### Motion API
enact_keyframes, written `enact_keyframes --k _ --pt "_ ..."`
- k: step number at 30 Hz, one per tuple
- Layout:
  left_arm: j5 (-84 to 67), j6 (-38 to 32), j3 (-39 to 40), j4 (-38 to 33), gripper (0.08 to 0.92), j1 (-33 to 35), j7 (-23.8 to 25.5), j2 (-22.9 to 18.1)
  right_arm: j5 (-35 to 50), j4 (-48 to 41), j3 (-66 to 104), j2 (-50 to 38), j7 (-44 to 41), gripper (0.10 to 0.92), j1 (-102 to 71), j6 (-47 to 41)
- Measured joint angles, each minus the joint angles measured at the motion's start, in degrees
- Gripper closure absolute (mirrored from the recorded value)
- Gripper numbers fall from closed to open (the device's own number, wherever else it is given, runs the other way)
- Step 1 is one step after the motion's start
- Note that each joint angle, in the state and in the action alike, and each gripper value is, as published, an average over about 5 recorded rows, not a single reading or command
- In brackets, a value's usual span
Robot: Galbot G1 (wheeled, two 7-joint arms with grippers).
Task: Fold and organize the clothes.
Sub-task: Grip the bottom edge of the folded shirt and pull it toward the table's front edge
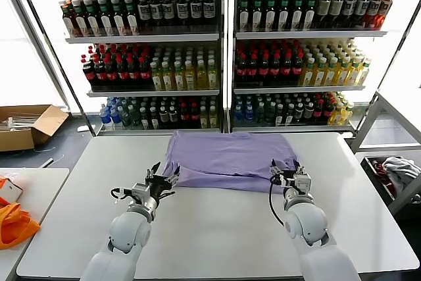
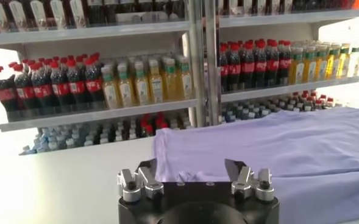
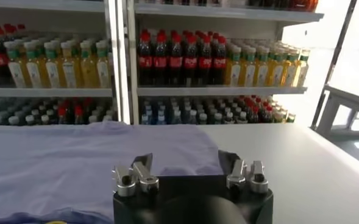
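Head view — both claws agape at T-shirt (image 1: 227, 159)

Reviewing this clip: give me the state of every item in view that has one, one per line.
lavender T-shirt: partly folded, flat on the white table.
left tool: open, at the shirt's near left corner.
right tool: open, at the shirt's near right corner.
cardboard box: open, on the floor.
shelves: stocked with upright bottles.
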Motion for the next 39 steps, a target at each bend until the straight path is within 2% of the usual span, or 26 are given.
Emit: enact_keyframes --k 3,6,17,35,39 --pt "0.4 0.5 -0.3 -1.0 0.185 1.2 -0.1 -0.4 0.9 1.5 1.5 -0.8 0.3 0.204 -2.2 -0.3" --pt "0.7 1.1 -0.3 -1.5 0.178 2.0 -0.3 -0.7 1.7 2.3 2.9 -1.2 0.8 0.203 -4.0 -0.4" --pt "0.8 2.3 -1.0 -1.1 0.177 2.5 -0.5 -0.7 3.9 3.0 4.7 -1.8 2.4 0.203 -6.3 -1.9" --pt "-0.6 4.6 -0.6 2.9 0.178 -0.4 -1.3 0.5 4.4 0.0 2.0 -1.8 3.0 0.203 -5.5 -2.8" --pt "-1.1 4.7 -0.3 3.7 0.198 -0.6 -1.2 0.8 4.3 -0.5 1.4 -1.8 2.8 0.226 -5.6 -2.8"
